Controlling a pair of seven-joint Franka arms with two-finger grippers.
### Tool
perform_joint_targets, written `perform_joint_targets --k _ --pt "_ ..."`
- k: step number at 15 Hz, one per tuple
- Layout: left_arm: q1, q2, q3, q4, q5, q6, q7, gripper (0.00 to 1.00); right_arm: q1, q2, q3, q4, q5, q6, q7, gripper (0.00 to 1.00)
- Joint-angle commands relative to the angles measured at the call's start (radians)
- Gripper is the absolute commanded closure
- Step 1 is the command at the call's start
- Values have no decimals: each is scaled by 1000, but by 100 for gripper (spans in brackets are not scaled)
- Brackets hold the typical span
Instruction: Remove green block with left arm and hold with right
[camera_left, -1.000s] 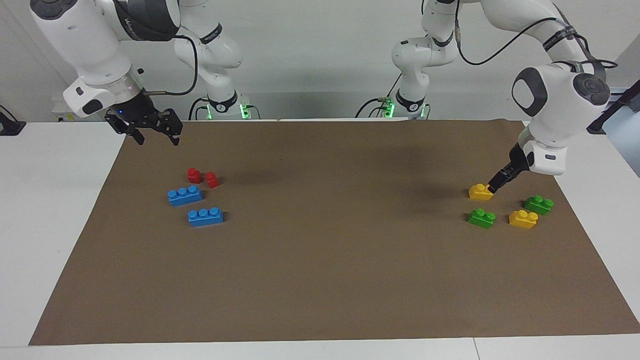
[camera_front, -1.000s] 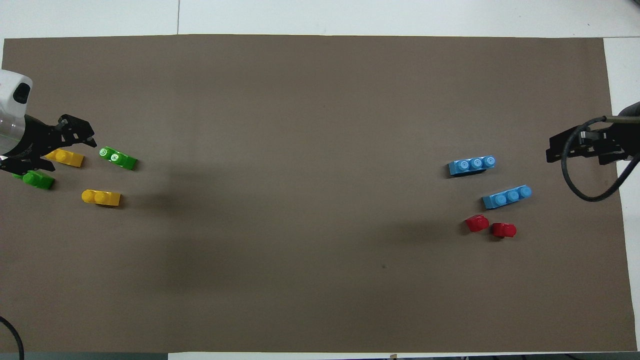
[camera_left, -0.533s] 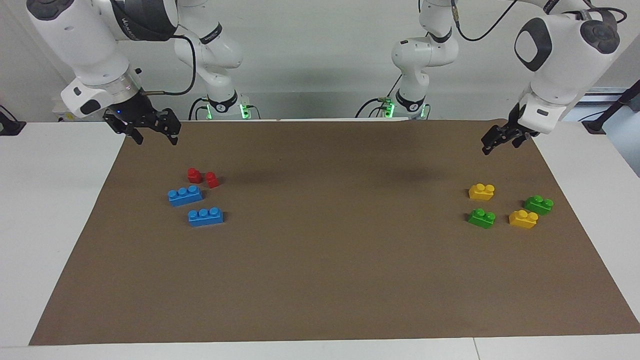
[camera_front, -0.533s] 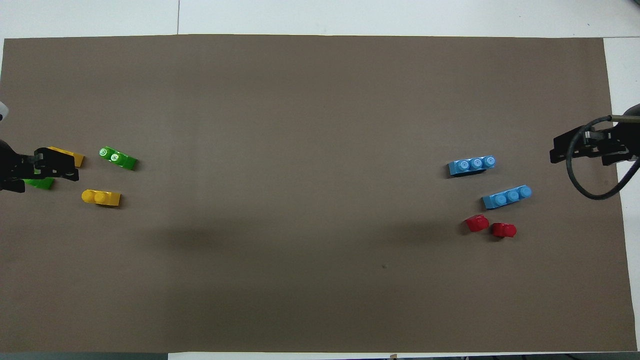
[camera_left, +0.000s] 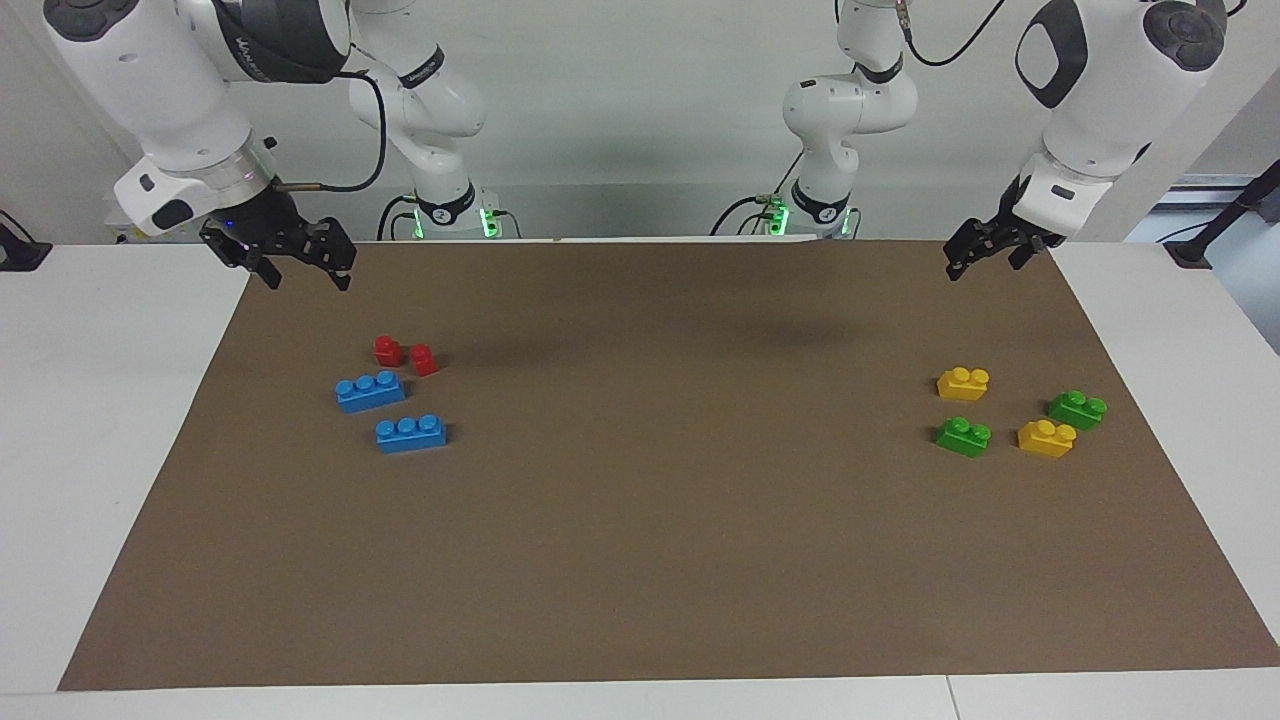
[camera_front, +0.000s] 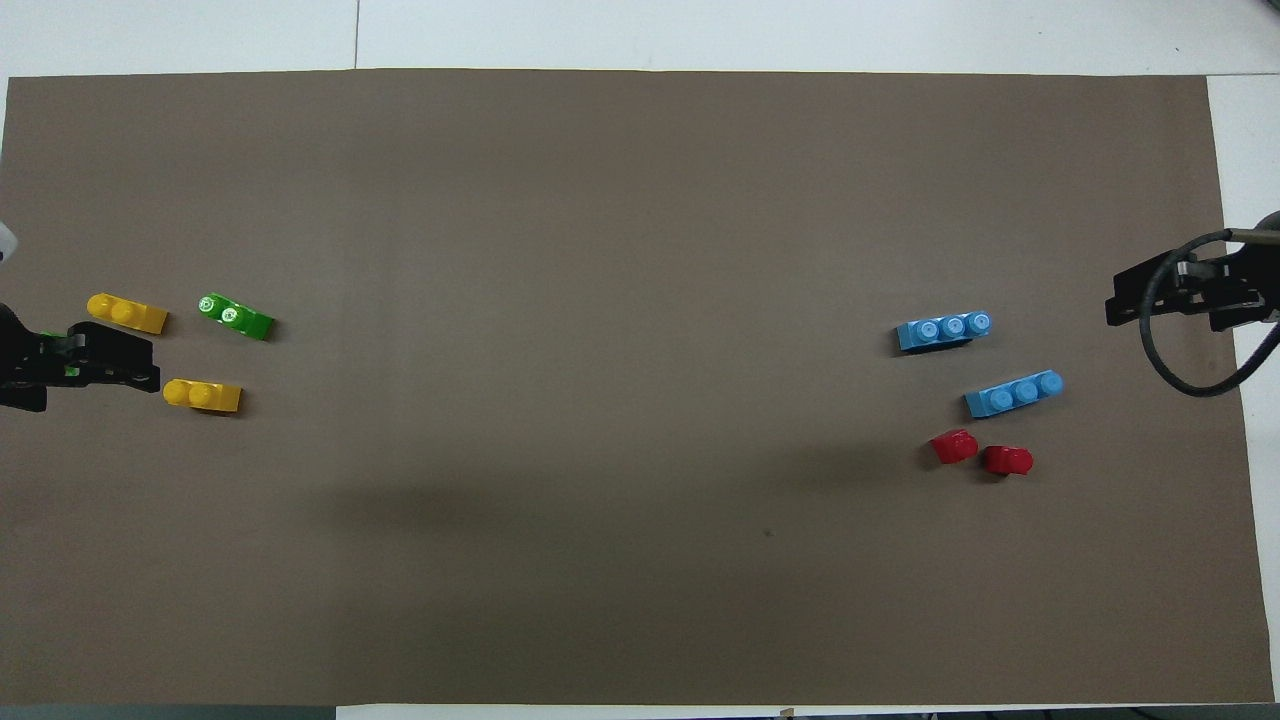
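Observation:
Two green blocks lie on the brown mat toward the left arm's end. One green block (camera_left: 964, 436) (camera_front: 235, 316) lies farther from the robots. The other green block (camera_left: 1077, 409) is almost covered by the gripper in the overhead view. My left gripper (camera_left: 982, 265) (camera_front: 150, 362) hangs open and empty, high over the mat toward the left arm's end, apart from every block. My right gripper (camera_left: 310, 282) (camera_front: 1112, 300) hangs open and empty over the mat toward the right arm's end.
Two yellow blocks (camera_left: 963, 383) (camera_left: 1046, 438) sit beside the green ones. Toward the right arm's end lie two blue three-stud bricks (camera_left: 370, 391) (camera_left: 411, 433) and two small red blocks (camera_left: 388, 350) (camera_left: 424, 359). The brown mat (camera_left: 640, 550) covers most of the white table.
My left gripper has lifted and drawn back toward the robots. The right gripper has hardly shifted. No block has moved.

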Motion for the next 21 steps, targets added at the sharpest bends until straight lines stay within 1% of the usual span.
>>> perform_joint_targets --k 1,5,21 --pt "-6 -4 -5 31 -12 -41 26 0 -10 12 10 20 -47 -2 -8 10" --pt "-6 -30 -8 26 -12 -60 34 0 -10 12 10 17 -48 10 -13 10" --pt "-27 -39 -8 25 -12 -63 32 0 -11 11 10 13 -44 9 -10 10"
